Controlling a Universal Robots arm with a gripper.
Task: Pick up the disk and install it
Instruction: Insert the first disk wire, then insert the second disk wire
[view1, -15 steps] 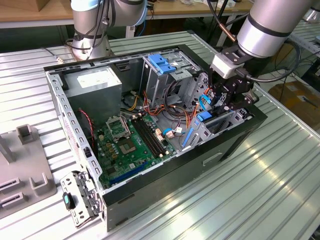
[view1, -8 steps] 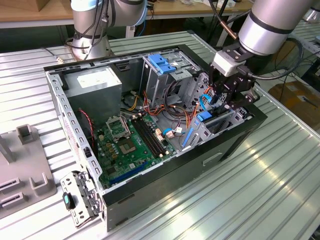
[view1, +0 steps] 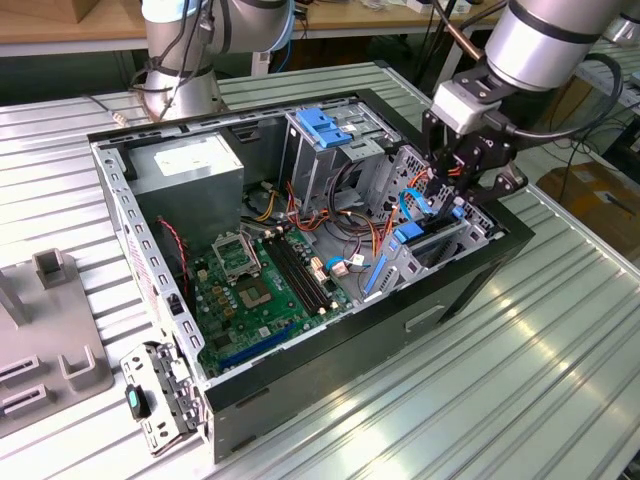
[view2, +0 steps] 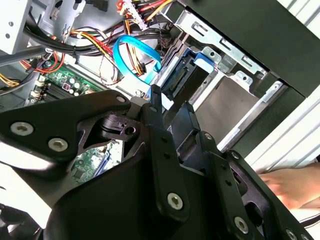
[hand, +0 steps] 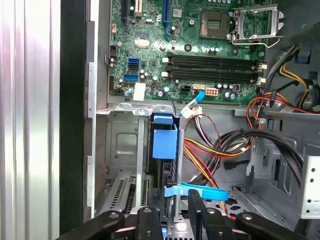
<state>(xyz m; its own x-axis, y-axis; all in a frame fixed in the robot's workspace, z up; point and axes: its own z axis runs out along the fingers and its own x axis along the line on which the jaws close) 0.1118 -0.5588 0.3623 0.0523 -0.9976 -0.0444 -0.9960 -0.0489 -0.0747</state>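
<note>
Ribbed table; cables beside disk

I was working in what looked like a robotics lab: an opened computer case lay on a ribbed metal table, a robot arm's base stood on it, and wooden benches ran behind.

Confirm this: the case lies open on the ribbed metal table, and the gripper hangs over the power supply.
Not quite. In the exterior view the gripper hangs over the drive bay at that view's right end of the case, by the disk, not over the power supply. The case does lie open on the table.
</note>
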